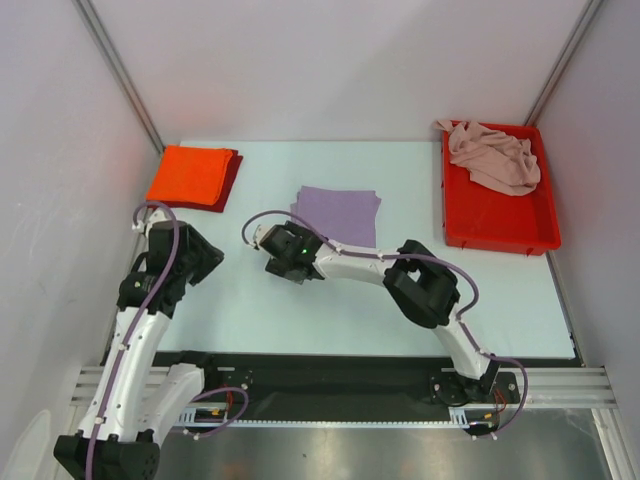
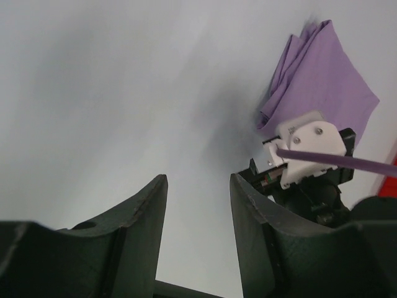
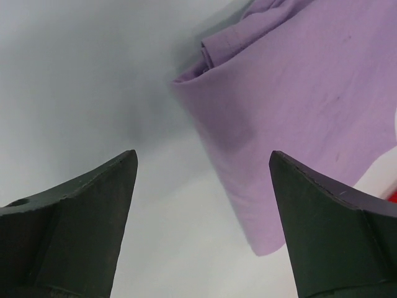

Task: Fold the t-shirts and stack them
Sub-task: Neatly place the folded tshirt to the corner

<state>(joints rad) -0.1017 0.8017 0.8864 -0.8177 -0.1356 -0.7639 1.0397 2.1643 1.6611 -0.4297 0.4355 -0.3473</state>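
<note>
A folded lavender t-shirt lies mid-table. My right gripper hovers at its near left corner, open and empty. In the right wrist view the gripper stands wide open over the table, with the shirt's edge towards the right finger. A folded orange-red t-shirt lies on a dark red one at the back left. A crumpled pale pink t-shirt lies in the red tray. My left gripper is open and empty at the left; in its wrist view only bare table shows between its fingers.
The red tray stands at the back right against the wall. White walls close in the table on three sides. The right arm's elbow sits over the near middle. The left wrist view shows the right gripper's white mount beside the lavender shirt.
</note>
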